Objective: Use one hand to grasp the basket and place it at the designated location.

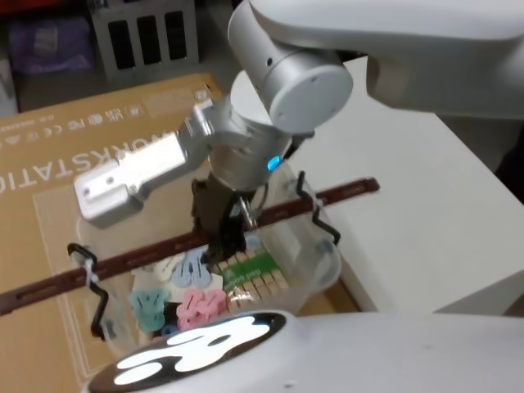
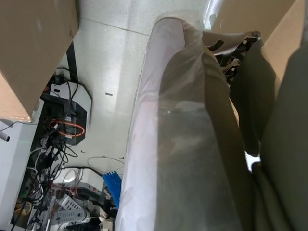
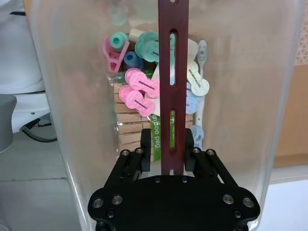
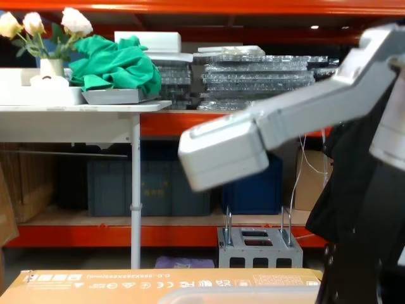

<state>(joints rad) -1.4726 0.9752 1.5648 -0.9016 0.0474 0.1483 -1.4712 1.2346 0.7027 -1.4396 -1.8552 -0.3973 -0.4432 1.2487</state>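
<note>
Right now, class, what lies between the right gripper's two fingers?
The basket's reddish-brown handle runs between the fingers of the right gripper, as the right wrist view shows; clothes pegs lie in the basket below.

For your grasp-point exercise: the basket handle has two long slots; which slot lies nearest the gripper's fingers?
The lower slot in the right wrist view, just above the right gripper open around the handle; the other slot sits farther up.

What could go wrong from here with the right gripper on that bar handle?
1. The right gripper is open around the narrow reddish-brown bar handle; with such a long bar, the basket could tilt or swing once lifted.
2. The handle is held on by ties at its ends; under load they might slip.
3. The basket holds loose clothespins; a tilt could spill them onto the cardboard sheet.
</note>
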